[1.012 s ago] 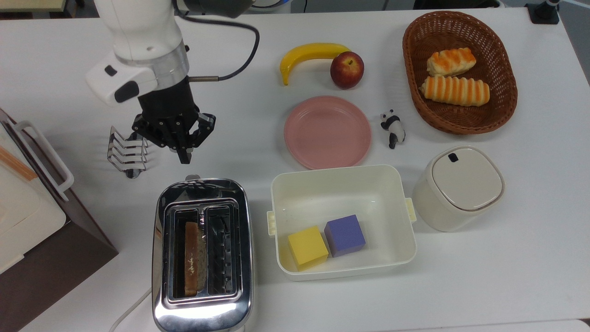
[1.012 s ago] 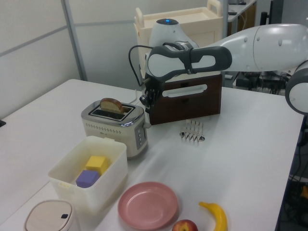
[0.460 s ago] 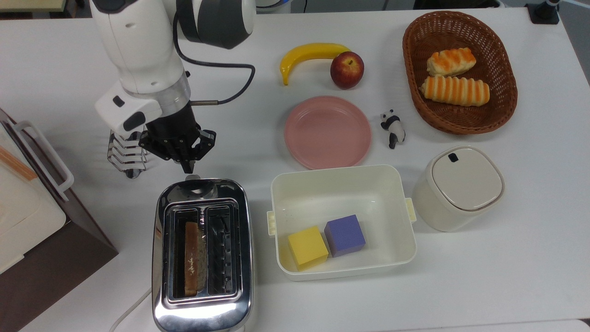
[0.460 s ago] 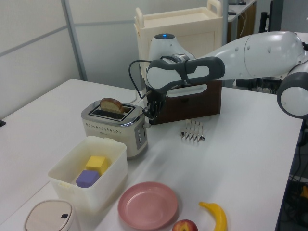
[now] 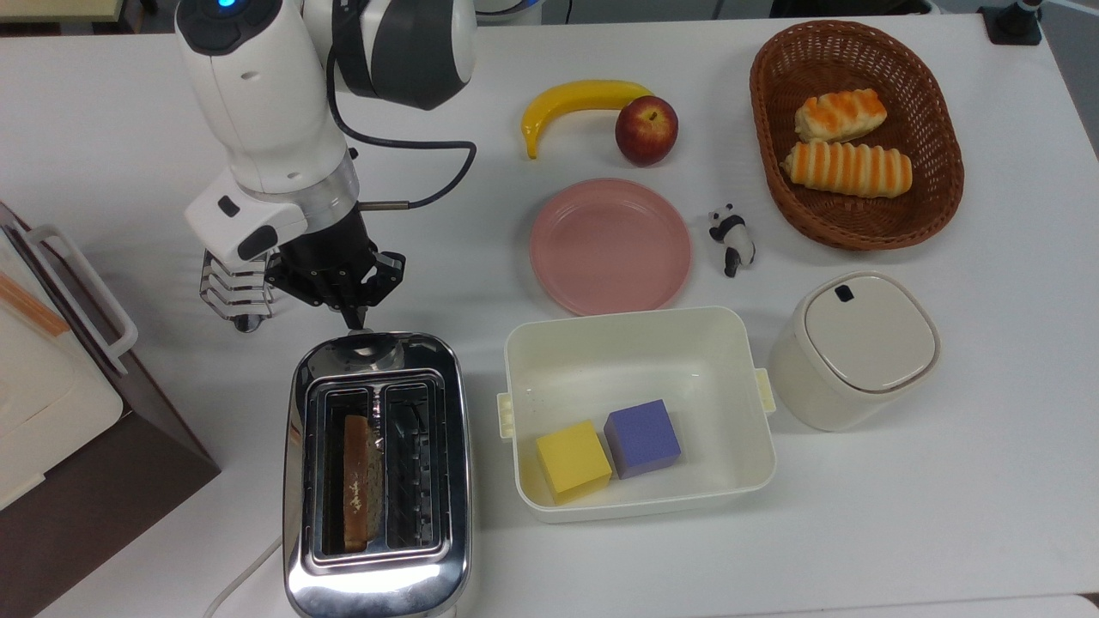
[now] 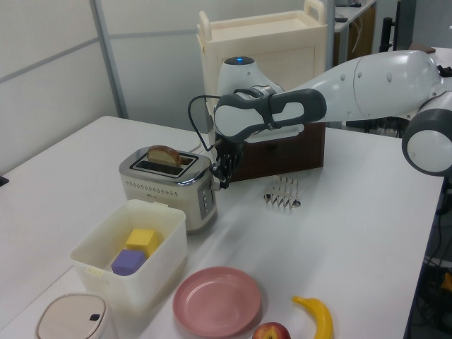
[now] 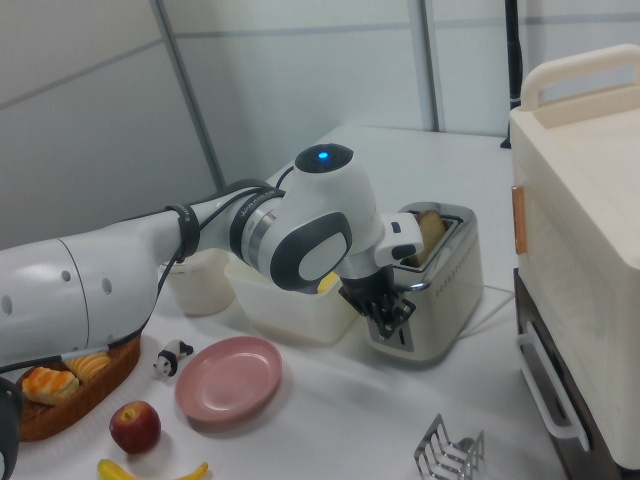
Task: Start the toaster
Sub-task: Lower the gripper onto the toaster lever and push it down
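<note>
Where toaster [image 5: 376, 470] ends (lever side): tool [image 5: 353, 319].

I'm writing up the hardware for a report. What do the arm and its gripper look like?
The arm has smooth white rounded shells with dark grey joint sections and a silver ring at the wrist. A blue light glows on top of one link. A black cable loops from the arm to the wrist. The gripper is black, under a white block with dark oval markings.
</note>
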Robot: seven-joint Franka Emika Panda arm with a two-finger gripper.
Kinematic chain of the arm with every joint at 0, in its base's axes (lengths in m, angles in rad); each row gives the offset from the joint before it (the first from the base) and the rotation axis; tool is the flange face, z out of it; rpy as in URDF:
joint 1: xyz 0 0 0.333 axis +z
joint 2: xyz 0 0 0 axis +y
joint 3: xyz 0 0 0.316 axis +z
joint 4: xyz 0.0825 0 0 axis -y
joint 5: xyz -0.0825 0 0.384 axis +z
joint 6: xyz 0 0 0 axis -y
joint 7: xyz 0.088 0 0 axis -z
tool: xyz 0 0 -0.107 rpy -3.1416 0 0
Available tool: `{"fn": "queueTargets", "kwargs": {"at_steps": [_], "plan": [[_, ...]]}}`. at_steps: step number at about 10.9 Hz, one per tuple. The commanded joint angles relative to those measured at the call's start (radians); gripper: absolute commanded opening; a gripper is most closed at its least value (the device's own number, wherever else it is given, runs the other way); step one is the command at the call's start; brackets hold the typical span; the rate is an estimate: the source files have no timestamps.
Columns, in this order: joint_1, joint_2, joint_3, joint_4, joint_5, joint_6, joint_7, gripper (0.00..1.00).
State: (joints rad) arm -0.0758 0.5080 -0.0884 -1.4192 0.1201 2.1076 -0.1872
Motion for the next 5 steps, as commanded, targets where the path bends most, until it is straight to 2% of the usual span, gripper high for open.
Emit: {"fn": "queueTargets", "kwargs": {"at_steps": [1, 3, 5], "plan": [[0.008, 0.006, -0.008, -0.001, -0.01, 0.0, -0.012, 0.0], [0.008, 0.017, -0.008, -0.003, -0.011, 0.002, -0.014, 0.0], [0.01, 0.035, -0.008, -0.007, -0.01, 0.078, -0.009, 0.0]]}}
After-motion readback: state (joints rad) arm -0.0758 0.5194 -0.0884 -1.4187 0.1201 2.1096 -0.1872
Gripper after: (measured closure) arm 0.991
